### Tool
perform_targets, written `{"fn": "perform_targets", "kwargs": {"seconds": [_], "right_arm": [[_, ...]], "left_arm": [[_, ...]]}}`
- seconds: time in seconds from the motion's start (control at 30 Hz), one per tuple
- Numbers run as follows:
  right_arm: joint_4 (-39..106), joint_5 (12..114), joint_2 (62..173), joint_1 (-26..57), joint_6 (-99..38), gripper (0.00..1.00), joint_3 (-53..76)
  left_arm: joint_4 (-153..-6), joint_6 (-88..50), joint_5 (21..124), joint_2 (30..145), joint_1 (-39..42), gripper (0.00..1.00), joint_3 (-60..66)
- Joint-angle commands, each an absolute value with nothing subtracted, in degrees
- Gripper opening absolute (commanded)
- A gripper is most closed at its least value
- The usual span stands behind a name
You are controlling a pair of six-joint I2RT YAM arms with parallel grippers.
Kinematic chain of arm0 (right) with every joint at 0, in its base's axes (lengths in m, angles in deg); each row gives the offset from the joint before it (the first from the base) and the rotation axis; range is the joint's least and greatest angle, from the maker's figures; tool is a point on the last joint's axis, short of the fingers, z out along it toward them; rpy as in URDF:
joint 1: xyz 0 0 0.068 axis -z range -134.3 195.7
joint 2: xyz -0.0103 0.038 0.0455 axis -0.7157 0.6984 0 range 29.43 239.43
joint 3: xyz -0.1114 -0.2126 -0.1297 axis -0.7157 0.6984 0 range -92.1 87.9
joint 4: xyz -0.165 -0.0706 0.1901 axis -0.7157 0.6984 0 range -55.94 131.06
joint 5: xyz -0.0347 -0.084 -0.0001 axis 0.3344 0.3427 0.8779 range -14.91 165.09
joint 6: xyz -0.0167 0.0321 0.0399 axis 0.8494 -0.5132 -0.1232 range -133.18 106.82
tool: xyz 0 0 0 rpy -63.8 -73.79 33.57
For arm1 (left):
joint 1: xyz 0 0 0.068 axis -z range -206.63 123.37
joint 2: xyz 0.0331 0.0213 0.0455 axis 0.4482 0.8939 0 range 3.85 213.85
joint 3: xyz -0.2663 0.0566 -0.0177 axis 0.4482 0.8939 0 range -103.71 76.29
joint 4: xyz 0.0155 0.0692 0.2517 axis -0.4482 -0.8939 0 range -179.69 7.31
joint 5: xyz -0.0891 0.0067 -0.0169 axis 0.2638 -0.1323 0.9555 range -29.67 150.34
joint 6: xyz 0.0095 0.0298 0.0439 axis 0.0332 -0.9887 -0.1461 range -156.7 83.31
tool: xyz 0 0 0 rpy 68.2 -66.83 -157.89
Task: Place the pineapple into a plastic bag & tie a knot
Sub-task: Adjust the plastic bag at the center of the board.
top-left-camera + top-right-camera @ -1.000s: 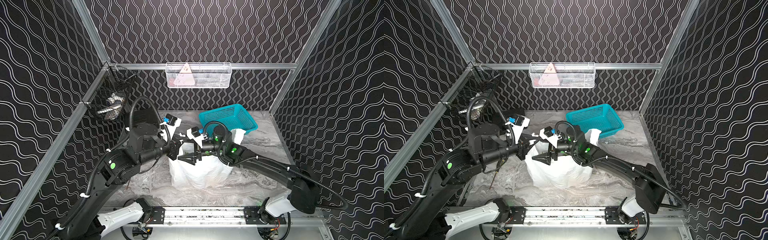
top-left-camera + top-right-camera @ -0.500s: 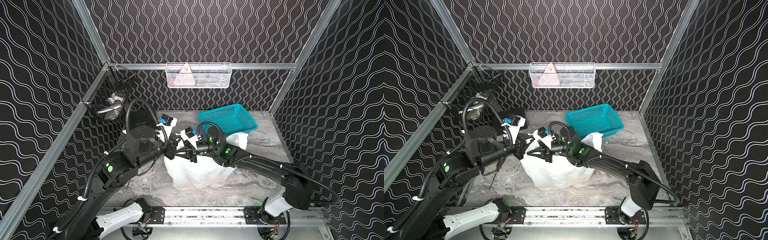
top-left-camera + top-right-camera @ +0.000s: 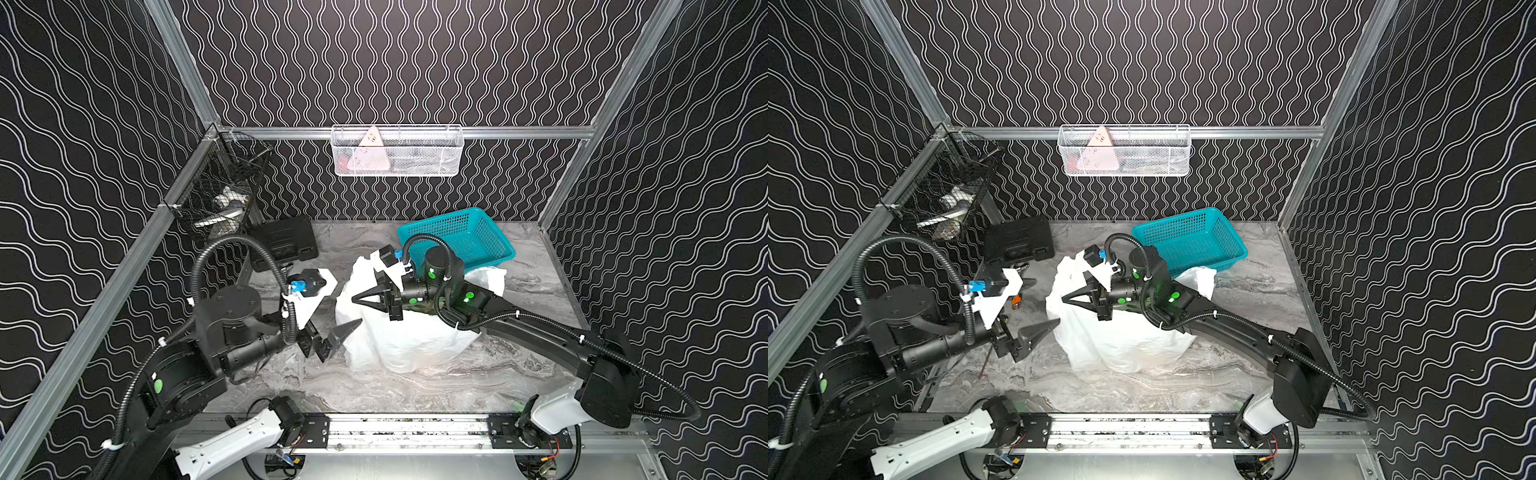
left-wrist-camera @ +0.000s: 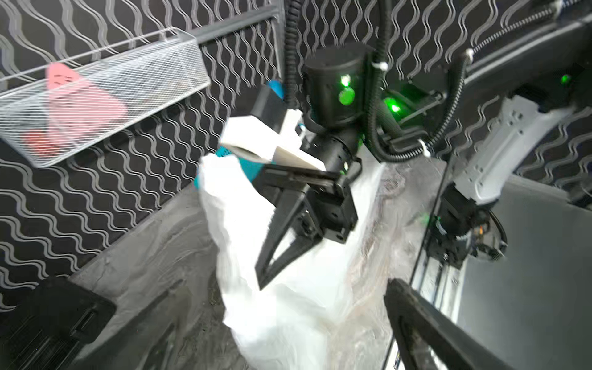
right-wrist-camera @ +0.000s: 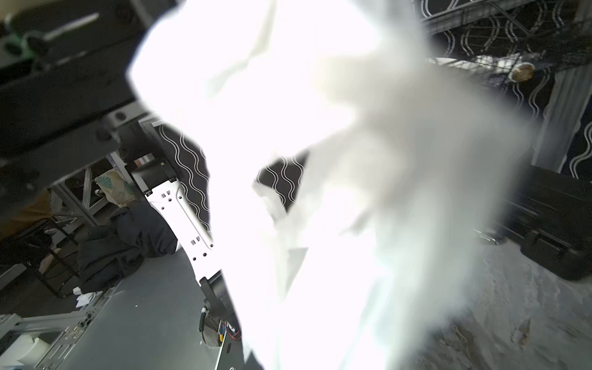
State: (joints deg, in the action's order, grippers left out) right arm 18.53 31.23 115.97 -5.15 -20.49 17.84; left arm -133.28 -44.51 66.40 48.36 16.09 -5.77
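The white crinkly plastic bag (image 3: 407,340) (image 3: 1117,340) stands slumped mid-table. My right gripper (image 3: 354,298) (image 3: 1064,298) reaches across its top, jaws together at a point, shut on the bag's upper left part; the left wrist view shows those tips (image 4: 260,285) pressed into the white film. The bag (image 5: 320,128) fills the right wrist view. My left gripper (image 3: 338,336) (image 3: 1038,336) hangs open just left of the bag, holding nothing; one finger (image 4: 416,320) shows beside the bag (image 4: 288,314). The pineapple is hidden; only a dark green patch (image 3: 417,309) shows under the right wrist.
A teal perforated basket (image 3: 461,237) sits behind the bag at the back right. A black case (image 3: 282,243) lies at the back left. A black wire basket (image 3: 224,199) hangs on the left wall and a white mesh basket (image 3: 395,151) on the back wall.
The right gripper went from open to shut on the bag's top. The left gripper, shut on the bag before, opened, let go and drew back to the left and nearer the front.
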Motion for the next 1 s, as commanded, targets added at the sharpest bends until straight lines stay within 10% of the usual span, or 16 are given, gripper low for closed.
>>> {"fn": "perform_targets", "kwargs": {"seconds": [0.0,0.47,0.97], "right_arm": [[22.3,30.3,113.5,-4.8,-20.7,0.0,18.4],[17.2,33.8,110.7,-5.4,-22.3,0.0,22.7],[20.3,43.6,111.0,-8.3,-18.0,0.0,21.6]], "left_arm": [[-130.0,-48.2,70.2,52.8,16.4,0.98,-8.1],[-108.4,-25.9,73.2,55.3,7.3,0.99,8.4],[-102.9,-6.6,76.1,56.6,7.1,0.46,16.6]]}}
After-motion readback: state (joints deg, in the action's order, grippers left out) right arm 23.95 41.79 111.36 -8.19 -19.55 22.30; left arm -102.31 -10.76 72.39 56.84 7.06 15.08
